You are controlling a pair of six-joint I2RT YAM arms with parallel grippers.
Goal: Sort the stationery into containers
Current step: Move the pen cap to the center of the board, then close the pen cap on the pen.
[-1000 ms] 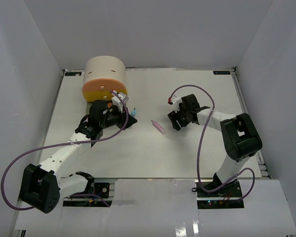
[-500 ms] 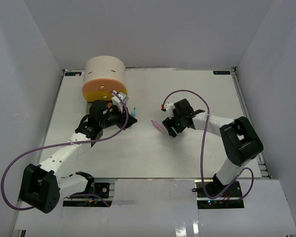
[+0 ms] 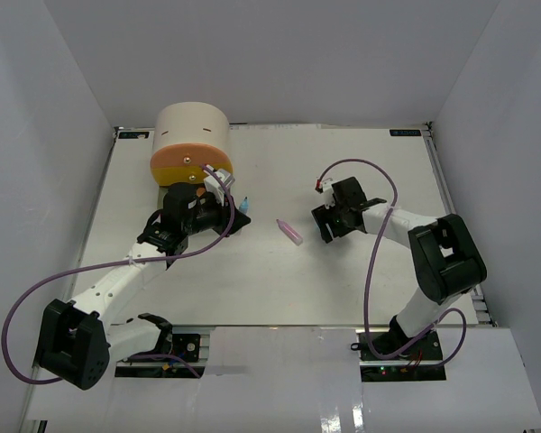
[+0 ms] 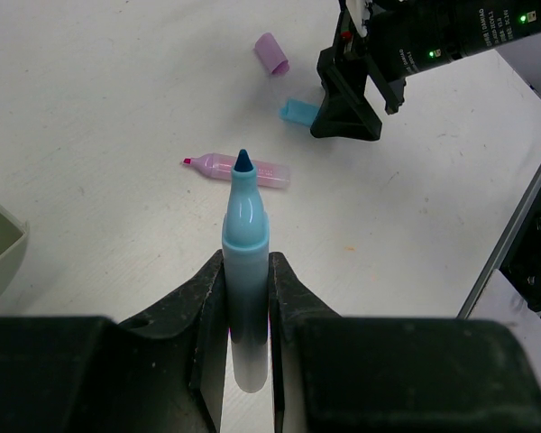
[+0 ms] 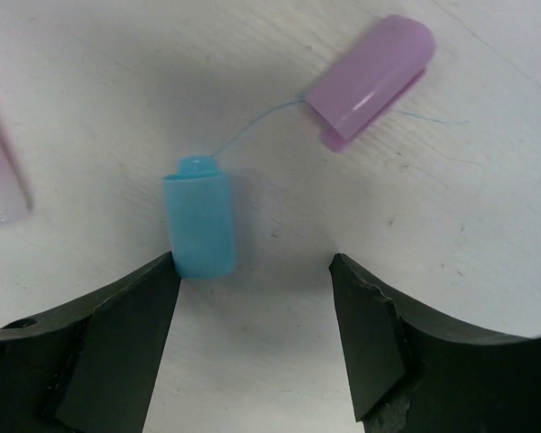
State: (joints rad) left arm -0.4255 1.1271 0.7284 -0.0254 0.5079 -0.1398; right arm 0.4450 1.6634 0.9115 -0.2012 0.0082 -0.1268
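My left gripper (image 4: 246,262) is shut on an uncapped blue marker (image 4: 244,225), tip pointing away; in the top view it (image 3: 233,216) sits just in front of the beige cabinet (image 3: 191,131) with its orange drawer (image 3: 185,169). A pink marker (image 3: 290,232) (image 4: 243,169) lies on the table between the arms. My right gripper (image 5: 252,271) (image 3: 329,224) stands open, low over the table. A loose blue cap (image 5: 198,227) (image 4: 299,111) lies at the tip of its left finger. A purple cap (image 5: 370,79) (image 4: 272,52) lies farther off.
A grey-green box corner (image 4: 0,244) shows at the left edge of the left wrist view. White walls close in the table (image 3: 370,171) on three sides. The cabinet stands at the back left.
My right gripper swung left toward the pink marker, then came back right over the caps. The left arm and its blue marker have not moved.
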